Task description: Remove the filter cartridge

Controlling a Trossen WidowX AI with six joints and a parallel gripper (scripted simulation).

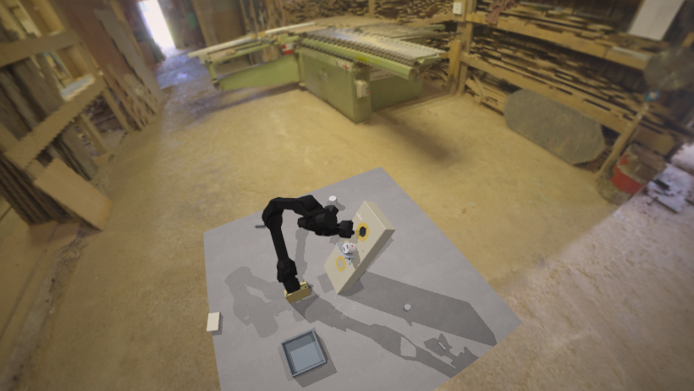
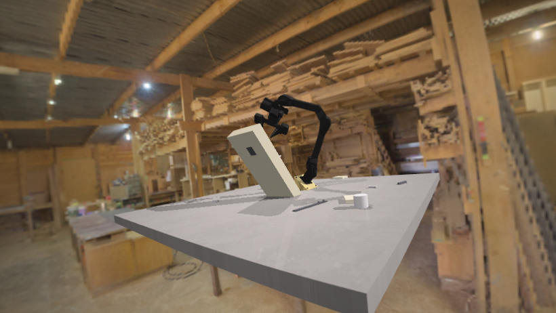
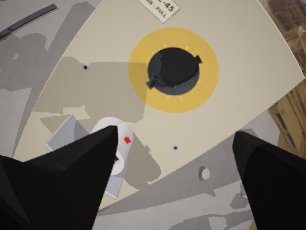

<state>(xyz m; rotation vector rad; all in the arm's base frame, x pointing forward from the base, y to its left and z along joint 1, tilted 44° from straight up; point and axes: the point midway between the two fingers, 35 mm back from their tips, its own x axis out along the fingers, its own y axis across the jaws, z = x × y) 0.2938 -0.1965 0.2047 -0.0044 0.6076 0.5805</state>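
The tilted cream service panel (image 1: 372, 214) (image 2: 268, 171) has an empty dark round socket (image 1: 362, 231) (image 3: 174, 71) inside a yellow ring. The white filter cartridge (image 1: 349, 247) (image 3: 122, 150) is out of it and rests at a small grey bracket (image 1: 345, 256) (image 3: 71, 134) on the panel's face, lower than the socket; its slots show in the top view. My gripper (image 2: 266, 131) (image 3: 177, 137) is open with nothing between its fingers, off the panel face. In the wrist view the left finger partly hides the cartridge. The grey-blue tray (image 1: 304, 353) is empty.
A second yellow ring (image 1: 340, 263) marks the panel's lower part. A white cylinder (image 1: 333, 199) (image 2: 360, 200) and a dark bar (image 2: 310, 206) (image 3: 30, 19) lie beyond the panel's side. A pale block (image 1: 213, 321) is at the left edge; a small grey disc (image 1: 407, 306) (image 3: 204, 173) lies right.
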